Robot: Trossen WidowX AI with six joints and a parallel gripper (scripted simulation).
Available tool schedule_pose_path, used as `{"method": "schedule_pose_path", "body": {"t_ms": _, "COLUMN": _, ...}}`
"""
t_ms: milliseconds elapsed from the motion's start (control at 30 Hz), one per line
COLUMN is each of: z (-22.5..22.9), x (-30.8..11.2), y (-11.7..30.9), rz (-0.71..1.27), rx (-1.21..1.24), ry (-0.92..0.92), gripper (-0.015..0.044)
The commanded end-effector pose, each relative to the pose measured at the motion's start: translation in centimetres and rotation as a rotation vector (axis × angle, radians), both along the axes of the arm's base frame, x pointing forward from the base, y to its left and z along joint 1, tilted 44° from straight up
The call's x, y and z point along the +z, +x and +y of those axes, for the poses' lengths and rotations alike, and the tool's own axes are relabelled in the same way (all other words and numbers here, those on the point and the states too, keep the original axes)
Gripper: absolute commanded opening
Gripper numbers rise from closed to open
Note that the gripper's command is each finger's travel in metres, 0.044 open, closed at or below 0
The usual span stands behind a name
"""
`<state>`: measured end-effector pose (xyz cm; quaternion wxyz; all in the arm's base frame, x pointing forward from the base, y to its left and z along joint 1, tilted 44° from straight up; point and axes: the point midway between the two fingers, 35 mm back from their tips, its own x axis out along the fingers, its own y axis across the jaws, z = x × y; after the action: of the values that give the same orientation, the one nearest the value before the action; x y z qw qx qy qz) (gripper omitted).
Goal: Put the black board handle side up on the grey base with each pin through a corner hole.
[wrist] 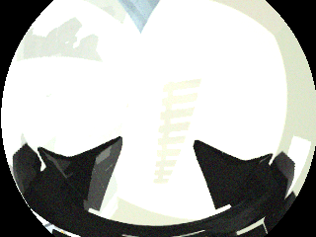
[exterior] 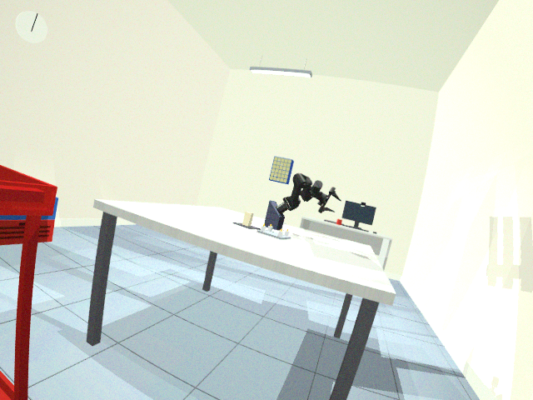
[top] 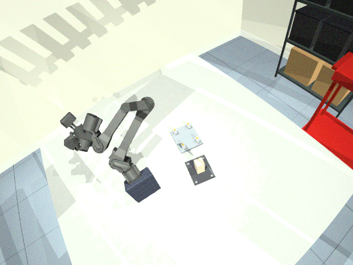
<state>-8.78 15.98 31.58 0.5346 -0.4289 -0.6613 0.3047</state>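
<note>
Clearly, the table (top: 256, 216) (exterior: 241, 241) carries everything: the gripper (top: 69, 131) (exterior: 334, 201) (wrist: 158, 143), spread nearly full and gripping nothing, well apart from the work; the grey base (top: 186, 137) (exterior: 273, 234); beside it, the black board (top: 199, 178) (exterior: 237, 223), flat, unmounted. Best approach its handle (top: 199, 165) (exterior: 247, 218) from straight above, fingers square to opposite faces, then lift level.

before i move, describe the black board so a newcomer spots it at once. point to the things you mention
On the big white table (top: 273, 196) (exterior: 181, 219), find the arm's dark blue block (top: 144, 186) (exterior: 273, 216). Near it lie two flat squarish pieces. The black board (top: 205, 177) (exterior: 237, 224) is the dark one with a pale upright handle (top: 199, 166) (exterior: 247, 218); its grey neighbour (top: 187, 138) (exterior: 269, 234) has four gold-tipped posts instead.
</note>
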Motion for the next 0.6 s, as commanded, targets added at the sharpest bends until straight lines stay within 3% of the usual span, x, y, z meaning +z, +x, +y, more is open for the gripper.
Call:
{"method": "schedule_pose_path", "body": {"t_ms": 0, "z": 0.0, "x": 0.0, "y": 0.0, "rz": 0.000, "rx": -0.002, "ry": 0.000, "gripper": 0.0426}}
{"method": "schedule_pose_path", "body": {"t_ms": 567, "z": 9.4, "x": 1.5, "y": 3.8, "rz": -0.057, "rx": -0.305, "ry": -0.084, "gripper": 0.0440}}
